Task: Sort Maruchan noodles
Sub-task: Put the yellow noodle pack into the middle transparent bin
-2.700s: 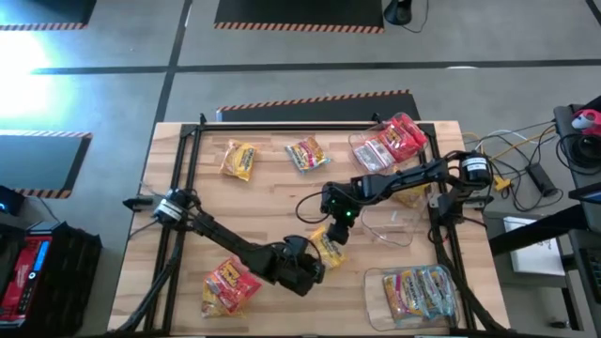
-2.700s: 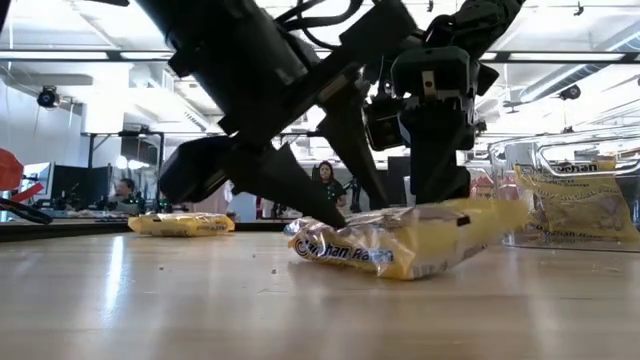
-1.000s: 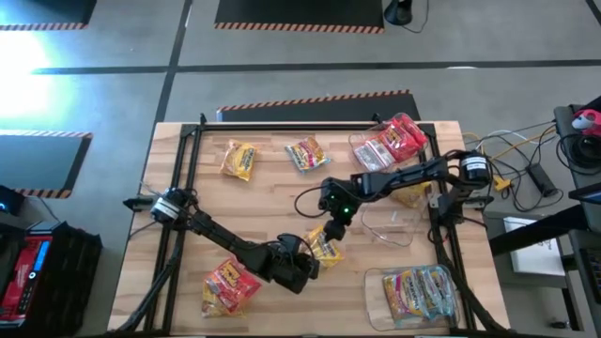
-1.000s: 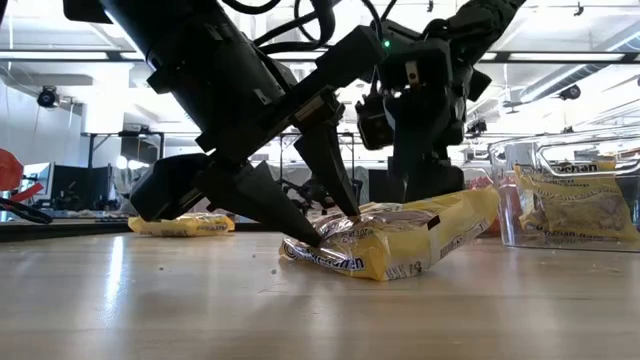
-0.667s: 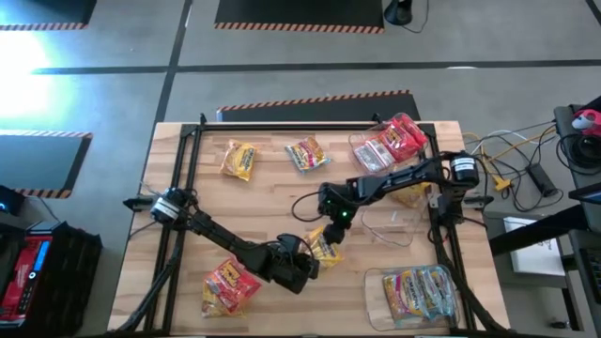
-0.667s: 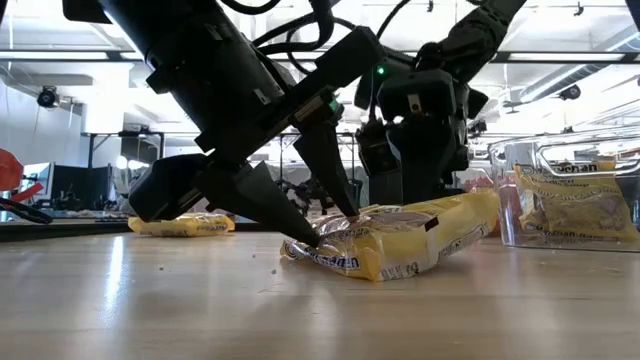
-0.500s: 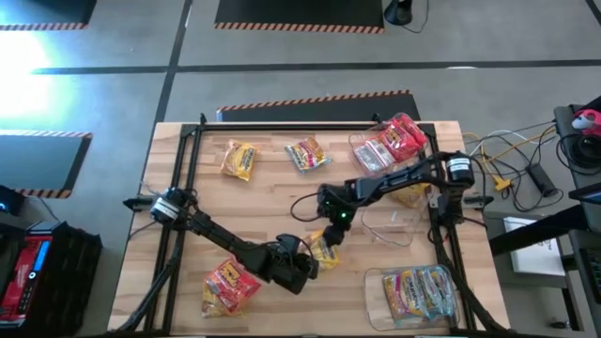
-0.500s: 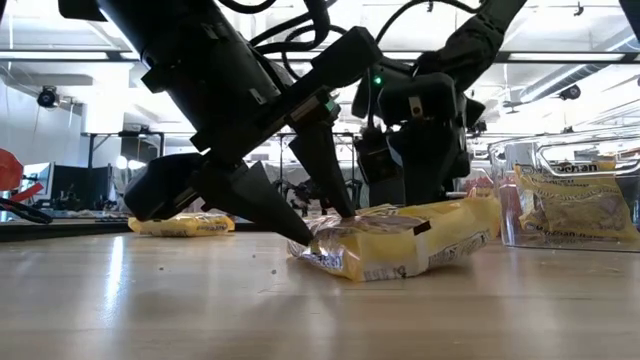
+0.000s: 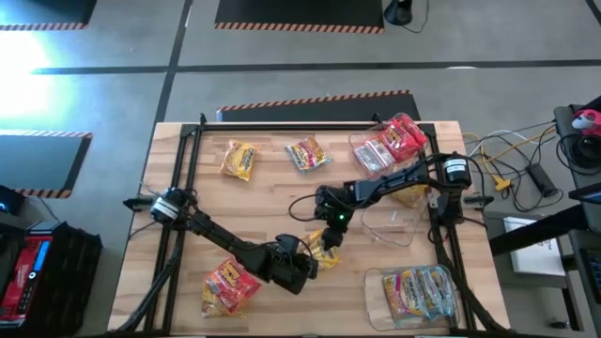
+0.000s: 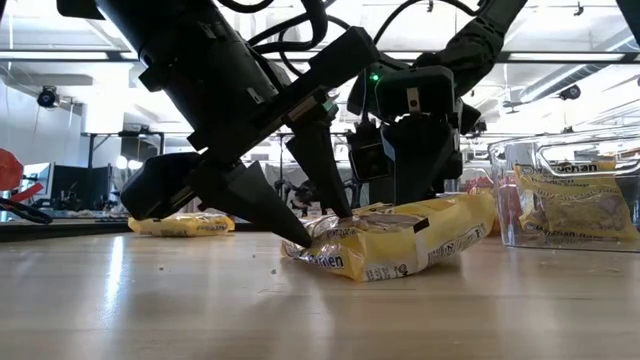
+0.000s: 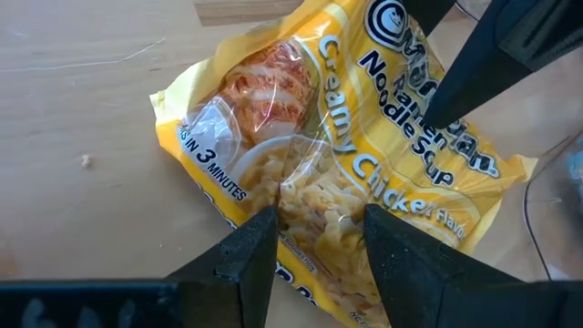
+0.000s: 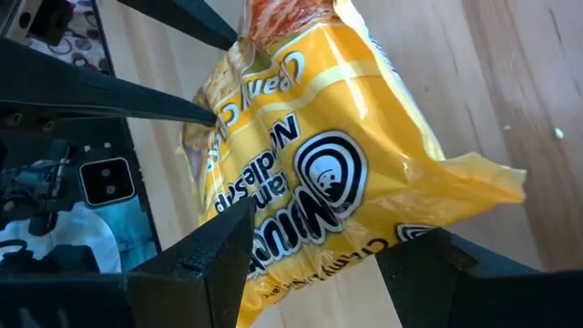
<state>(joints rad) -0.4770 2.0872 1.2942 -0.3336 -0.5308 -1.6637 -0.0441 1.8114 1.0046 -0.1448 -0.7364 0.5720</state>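
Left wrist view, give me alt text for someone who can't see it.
A yellow Creamy Chicken noodle packet lies crinkled on the wooden table, its near edge pinched between the left hand's two dark fingers. The right hand's dark fingers reach onto the packet's far end.
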